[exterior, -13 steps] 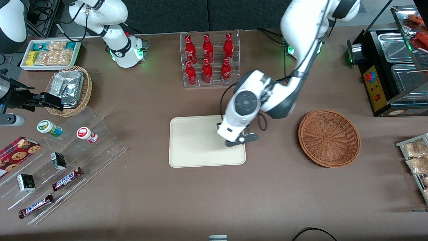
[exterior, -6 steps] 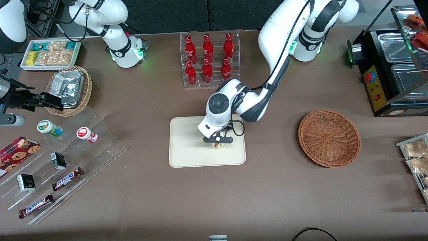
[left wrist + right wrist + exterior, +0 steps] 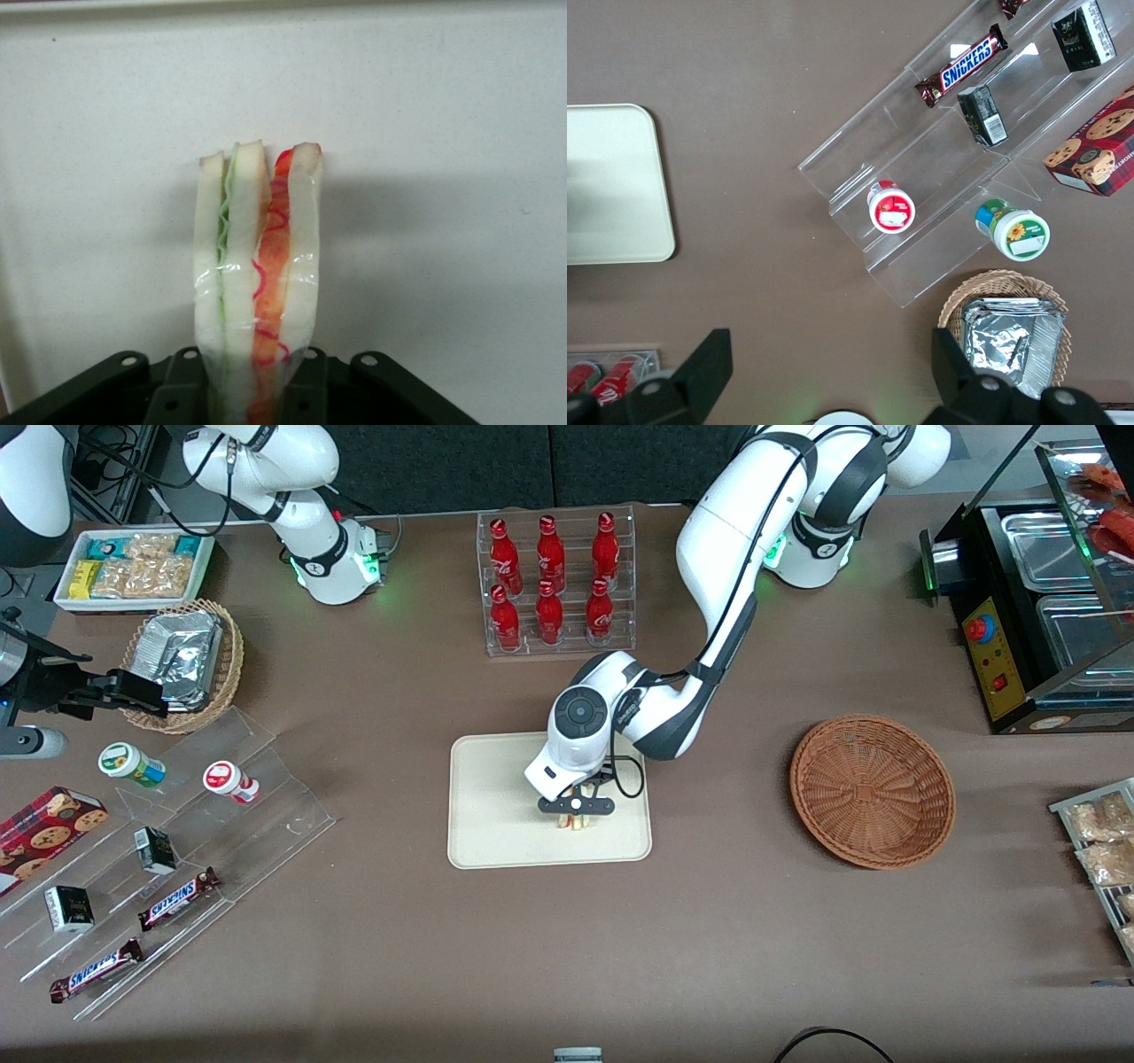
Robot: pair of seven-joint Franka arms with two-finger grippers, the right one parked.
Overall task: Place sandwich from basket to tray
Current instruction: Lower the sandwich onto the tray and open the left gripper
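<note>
Cream-beige plastic is seen at the middle of the brown bench [image 3: 709,939] in the front view: the tray [image 3: 496,815], over which the working arm's tool [image 3: 575,811] is held low. The sandwich [image 3: 574,820] is glimpsed under the tool's crossbar, at the part of the tray nearer the working arm's end, with its layered edge turned toward the front camera. The basket [image 3: 873,790], a reddish-brown wicker bowl, is set well apart from the tray, toward the working arm's end of the bench, and nothing is seen in it. A rack of red bottles [image 3: 554,583] is placed farther from the front camera than the tray. In the left wrist view the sandwich [image 3: 257,283] is seen wrapped in clear film and clamped in the tool [image 3: 252,400], held upright on edge with its green and red filling layers shown between pale bread slices, the tray [image 3: 443,115] filling the view around it. Whether the sandwich touches the tray cannot be told. In the right wrist view two rounded corners of the tray [image 3: 611,186] are shown on the bench [image 3: 762,80].
</note>
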